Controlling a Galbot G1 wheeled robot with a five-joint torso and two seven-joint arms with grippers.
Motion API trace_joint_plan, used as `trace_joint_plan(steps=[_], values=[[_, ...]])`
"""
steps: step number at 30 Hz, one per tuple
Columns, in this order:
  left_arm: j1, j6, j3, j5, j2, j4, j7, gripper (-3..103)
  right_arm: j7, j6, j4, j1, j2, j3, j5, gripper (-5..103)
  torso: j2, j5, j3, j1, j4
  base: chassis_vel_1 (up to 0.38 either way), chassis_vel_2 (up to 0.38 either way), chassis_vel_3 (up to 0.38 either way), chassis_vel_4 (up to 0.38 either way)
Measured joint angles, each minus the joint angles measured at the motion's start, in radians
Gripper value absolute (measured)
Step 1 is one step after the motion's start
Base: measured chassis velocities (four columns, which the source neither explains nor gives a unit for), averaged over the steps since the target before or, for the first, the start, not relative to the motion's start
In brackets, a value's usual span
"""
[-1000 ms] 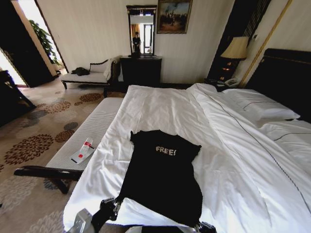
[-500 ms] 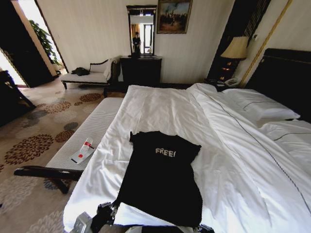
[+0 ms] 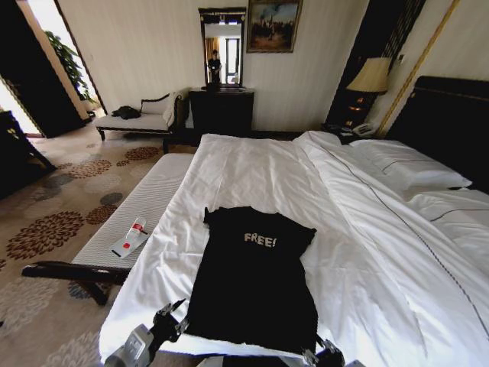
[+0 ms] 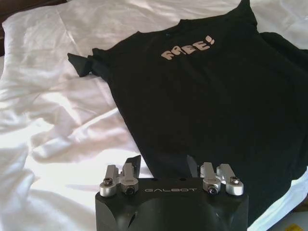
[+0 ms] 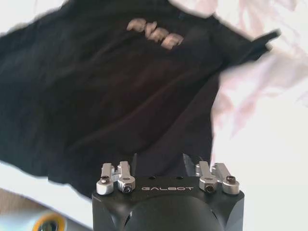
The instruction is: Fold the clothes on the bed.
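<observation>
Head view: both grippers, left (image 3: 170,327) and right (image 3: 327,353), fingers spread, at T-shirt (image 3: 256,283) hem, bed (image 3: 244,176) edge.

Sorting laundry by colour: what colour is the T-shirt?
Black T-shirt, white lettering; clearest in the head view.

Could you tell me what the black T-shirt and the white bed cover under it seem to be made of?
The T-shirt looks like soft matte knit fabric, probably cotton jersey: it lies limp and flat, with printed pale lettering. The duvet looks like smooth woven cotton with a slight sheen, judging by its crisp creases and bright highlights. Exact fibres cannot be told.
</observation>
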Motion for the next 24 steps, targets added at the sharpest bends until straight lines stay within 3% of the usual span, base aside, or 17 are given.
trace_joint_plan(steps=[1,4,6,7,8,10,12,15,17,20,22,24], values=[[-0.002,0.0,0.0,0.0,-0.001,-0.001,0.0,61,0.003,-0.001,0.005,0.002,-0.002,0.007,0.013,56,0.0,0.0,0.0,0.0,0.0001,0.0,0.0,0.0,0.0],[-0.1,-0.005,0.019,-0.05,-0.015,-0.001,-0.021,77,0.049,-0.016,0.026,0.073,-0.047,0.124,0.208,73,0.0,-0.0003,0.0,0.0,0.0,0.0,0.0,0.0,0.0],[-0.119,-0.004,0.024,-0.065,-0.017,-0.001,-0.026,77,0.055,-0.018,0.026,0.085,-0.052,0.133,0.23,78,0.0,-0.0002,0.0,0.0,0.0,0.0,0.0,0.0,0.0],[-0.159,0.001,0.036,-0.099,-0.02,-0.001,-0.037,82,0.074,-0.023,0.026,0.127,-0.071,0.158,0.301,78,0.0,-0.0001,0.0,0.0,-0.0003,0.0,0.0,0.0,0.0],[-0.211,0.006,0.054,-0.139,-0.021,-0.001,-0.048,88,0.094,-0.025,0.019,0.201,-0.095,0.174,0.379,89,0.0,-0.0003,0.0,0.0,-0.0004,0.0,0.0,0.0,0.0],[-0.269,0.009,0.073,-0.17,-0.015,0.001,-0.054,97,0.11,-0.026,-0.037,0.326,-0.131,0.176,0.488,94,0.0,0.0003,0.0,0.0,0.0002,0.0,0.0,0.0,0.0],[-0.289,0.009,0.079,-0.175,-0.012,0.004,-0.055,97,0.113,-0.026,-0.06,0.363,-0.143,0.17,0.516,97,0.0,0.0003,0.0,0.0,0.0004,0.0,0.0,0.0,0.0],[-0.434,-0.017,0.12,-0.167,0.006,0.059,-0.042,100,0.07,0.015,-0.249,0.576,-0.193,0.125,0.56,100,0.0,0.0003,0.0,0.0,0.0002,0.0,0.0,0.0,0.0],[-0.465,-0.028,0.132,-0.157,0.007,0.078,-0.035,100,0.063,0.02,-0.291,0.612,-0.198,0.115,0.57,100,0.0,0.0003,0.0,0.0,0.0002,0.0,0.0,0.0,0.0],[-0.584,-0.059,0.196,-0.169,0.002,0.172,-0.001,100,0.045,0.02,-0.462,0.787,-0.223,0.08,0.7,100,0.0,-0.0001,0.0,0.0,-0.0003,0.0,0.0,0.0,0.0],[-0.587,-0.06,0.197,-0.172,0.002,0.176,0.001,100,0.044,0.019,-0.469,0.795,-0.225,0.079,0.708,100,0.0,-0.0001,0.0,0.0,-0.0003,0.0,0.0,0.0,0.0],[-0.616,-0.076,0.206,-0.204,-0.003,0.226,0.019,100,0.031,0.013,-0.558,0.902,-0.24,0.041,0.782,100,0.0,0.0,0.0,0.0,0.0,0.0,0.0,0.0,0.0]])
